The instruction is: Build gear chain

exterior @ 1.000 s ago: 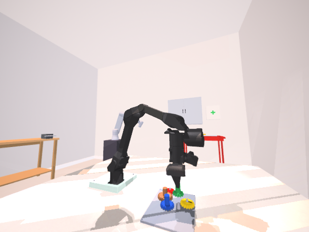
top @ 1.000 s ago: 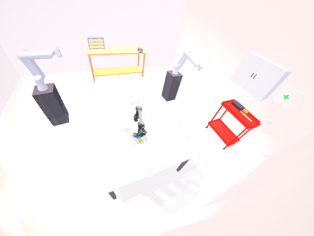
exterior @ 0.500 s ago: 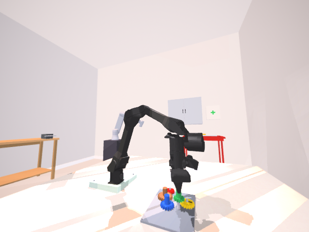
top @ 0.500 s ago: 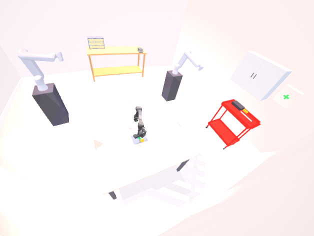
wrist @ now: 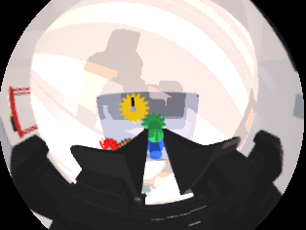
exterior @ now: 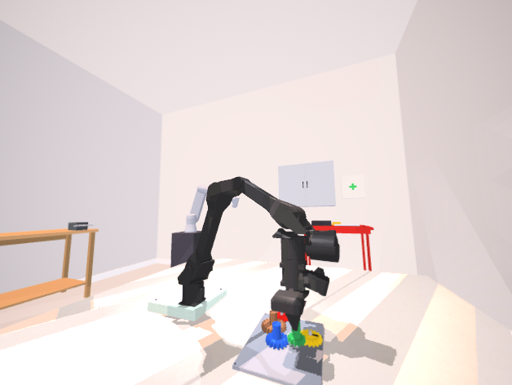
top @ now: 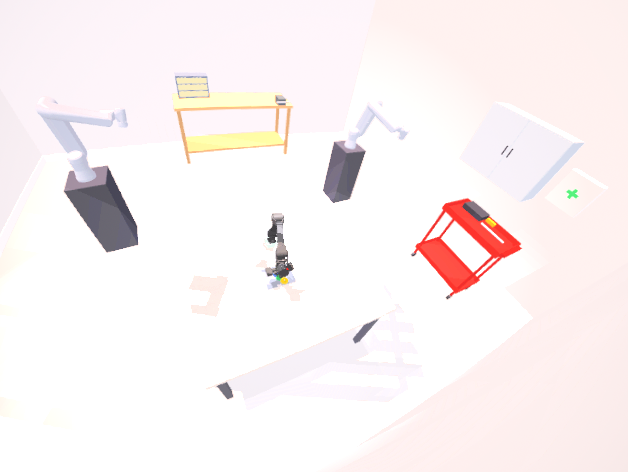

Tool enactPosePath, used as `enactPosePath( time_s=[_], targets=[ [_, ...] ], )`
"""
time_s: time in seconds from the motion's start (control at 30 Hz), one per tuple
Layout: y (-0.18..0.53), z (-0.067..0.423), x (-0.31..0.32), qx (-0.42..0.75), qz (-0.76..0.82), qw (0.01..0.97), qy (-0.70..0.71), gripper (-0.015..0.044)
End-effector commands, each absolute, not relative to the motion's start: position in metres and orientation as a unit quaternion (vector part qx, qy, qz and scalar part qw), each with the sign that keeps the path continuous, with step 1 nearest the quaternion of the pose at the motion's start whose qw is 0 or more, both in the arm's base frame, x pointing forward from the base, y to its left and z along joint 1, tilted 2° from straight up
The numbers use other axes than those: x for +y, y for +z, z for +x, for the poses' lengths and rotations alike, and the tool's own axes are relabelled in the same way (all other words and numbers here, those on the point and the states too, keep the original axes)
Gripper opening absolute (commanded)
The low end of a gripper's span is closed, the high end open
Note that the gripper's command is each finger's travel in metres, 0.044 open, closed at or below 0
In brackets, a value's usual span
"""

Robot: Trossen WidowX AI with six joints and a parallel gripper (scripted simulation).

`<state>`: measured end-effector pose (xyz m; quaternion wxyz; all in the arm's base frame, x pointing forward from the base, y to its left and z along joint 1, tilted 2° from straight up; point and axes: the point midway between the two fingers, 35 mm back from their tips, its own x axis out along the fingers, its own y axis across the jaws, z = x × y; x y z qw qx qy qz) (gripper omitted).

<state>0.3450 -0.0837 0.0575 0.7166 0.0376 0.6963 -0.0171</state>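
Note:
My gripper [exterior: 295, 327] [wrist: 156, 134] points down over the grey board [exterior: 258, 363] [wrist: 109, 128], shut on the upright handle of the green gear [exterior: 296, 340] [wrist: 154, 121]. The green gear is between the blue gear [exterior: 276, 341] [wrist: 156, 153] and the yellow gear [top: 284, 280] [exterior: 313, 338] [wrist: 133, 114], very close to the yellow one's teeth. Whether it sits flat on a peg cannot be told. The brown gear [exterior: 268, 326] [wrist: 126, 142] is beside the red gear [exterior: 282, 316] [wrist: 109, 144], over the board's side nearer the arm base. My fingers and the gears hide the pegs and the red arrow.
The arm's pale base plate [exterior: 165, 307] stands behind the board. A red cart [top: 446, 261] [exterior: 343, 228], a wooden bench [top: 230, 100] [exterior: 41, 234] and two pale arms on dark pedestals [top: 104, 213] [top: 343, 172] stand well away from the board.

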Motion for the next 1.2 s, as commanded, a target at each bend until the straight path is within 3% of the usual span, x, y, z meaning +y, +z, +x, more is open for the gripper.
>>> enactPosePath(
  time_s=[0.0,0.27,0.87,1.17],
  targets=[
    [0.0517,0.3437,-0.0832,0.698,0.071,0.711,-0.047,0.0000],
    [0.0536,0.3444,-0.0837,0.697,0.073,0.711,-0.049,0.0000],
    [0.0512,0.3438,-0.0833,0.691,-0.085,0.710,0.105,0.0000],
    [0.0506,0.3446,-0.0828,0.695,-0.052,0.713,0.073,0.0000]
  ],
)
